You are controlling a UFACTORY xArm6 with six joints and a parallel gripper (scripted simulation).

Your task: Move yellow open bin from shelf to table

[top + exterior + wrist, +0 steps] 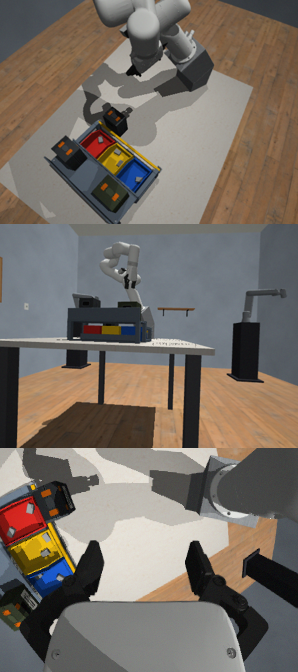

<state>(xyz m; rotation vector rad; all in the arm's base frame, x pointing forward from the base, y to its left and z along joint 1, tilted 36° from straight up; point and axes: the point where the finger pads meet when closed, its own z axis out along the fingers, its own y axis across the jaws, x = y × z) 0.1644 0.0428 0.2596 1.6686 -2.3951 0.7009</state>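
The yellow bin (115, 159) sits in the lower left of the top view, middle slot of the gray shelf (88, 175), red bin (97, 143) touching on one side, blue bin (134, 175) on the other. Two small gray parts (117, 152) lie loose inside it. The gripper (145, 571) hangs high near the top centre of the top view, well apart from the shelf, fingers spread wide with nothing between them. The bin looks like a rigid thin-walled plastic tub, probably light and a bit slick; stiff enough not to flex under a pinch. Neighbours block both side walls, so the best hold is likely the open front wall facing the yellow rail (130, 146), one finger inside, one outside. Keep it level when pulling, since the loose parts will slide or spill if it tips. A black box (116, 120) stands on the table just beside the shelf's corner; two more boxes sit on the shelf's top board.
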